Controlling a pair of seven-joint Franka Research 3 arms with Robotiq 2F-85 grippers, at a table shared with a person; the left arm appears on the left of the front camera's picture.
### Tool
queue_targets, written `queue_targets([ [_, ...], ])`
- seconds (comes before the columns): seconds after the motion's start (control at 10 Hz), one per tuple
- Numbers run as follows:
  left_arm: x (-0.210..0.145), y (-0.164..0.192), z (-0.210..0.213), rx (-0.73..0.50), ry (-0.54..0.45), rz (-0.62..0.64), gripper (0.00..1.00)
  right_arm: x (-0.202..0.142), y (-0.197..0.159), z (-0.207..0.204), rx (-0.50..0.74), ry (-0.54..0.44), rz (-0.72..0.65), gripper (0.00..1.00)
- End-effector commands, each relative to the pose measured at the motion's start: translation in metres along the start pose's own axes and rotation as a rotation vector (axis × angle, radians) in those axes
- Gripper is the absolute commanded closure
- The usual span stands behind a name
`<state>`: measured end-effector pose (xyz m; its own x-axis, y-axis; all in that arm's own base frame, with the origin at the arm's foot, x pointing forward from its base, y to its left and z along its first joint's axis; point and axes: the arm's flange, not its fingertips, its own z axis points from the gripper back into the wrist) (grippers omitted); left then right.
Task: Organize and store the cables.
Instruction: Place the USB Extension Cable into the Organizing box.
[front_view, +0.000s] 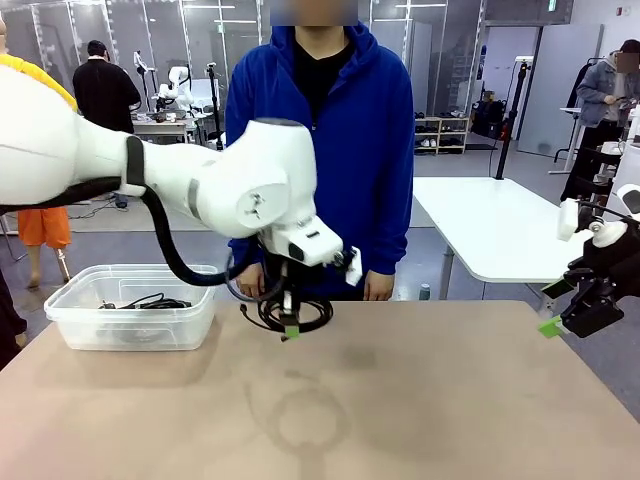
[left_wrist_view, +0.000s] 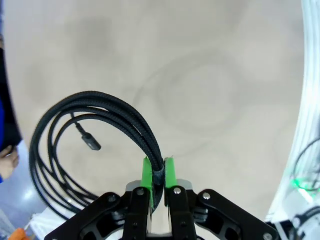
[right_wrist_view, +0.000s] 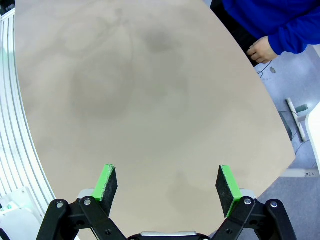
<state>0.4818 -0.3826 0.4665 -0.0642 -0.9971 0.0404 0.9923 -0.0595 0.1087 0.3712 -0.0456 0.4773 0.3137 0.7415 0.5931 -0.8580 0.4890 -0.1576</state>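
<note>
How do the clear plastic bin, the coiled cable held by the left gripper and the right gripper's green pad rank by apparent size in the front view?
1. Clear plastic bin, largest.
2. Coiled cable hanging from the left gripper.
3. Green pad, smallest, though it sits nearer the camera.

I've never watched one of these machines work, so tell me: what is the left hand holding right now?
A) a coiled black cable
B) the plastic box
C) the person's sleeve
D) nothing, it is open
A: the left hand is shut on a coiled black cable, its green pads pinching the bundle, lifted above the table.
</note>
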Motion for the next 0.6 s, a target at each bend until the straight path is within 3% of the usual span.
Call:
queue_targets([
  [0.0, -0.059, -0.007, 0.025, 0.043, -0.036, -0.108, 0.89, 0.001, 0.0, -0.001, 0.001, 0.0, -0.02, 0.0],
  [0.4, -0.163, 0.002, 0.068, 0.194, -0.06, -0.161, 0.89, 0.001, 0.0, -0.001, 0.001, 0.0, -0.02, 0.0],
  [0.5, -0.191, 0.006, 0.076, 0.218, -0.062, -0.123, 0.89, 0.001, 0.0, -0.001, 0.001, 0.0, -0.02, 0.0],
])
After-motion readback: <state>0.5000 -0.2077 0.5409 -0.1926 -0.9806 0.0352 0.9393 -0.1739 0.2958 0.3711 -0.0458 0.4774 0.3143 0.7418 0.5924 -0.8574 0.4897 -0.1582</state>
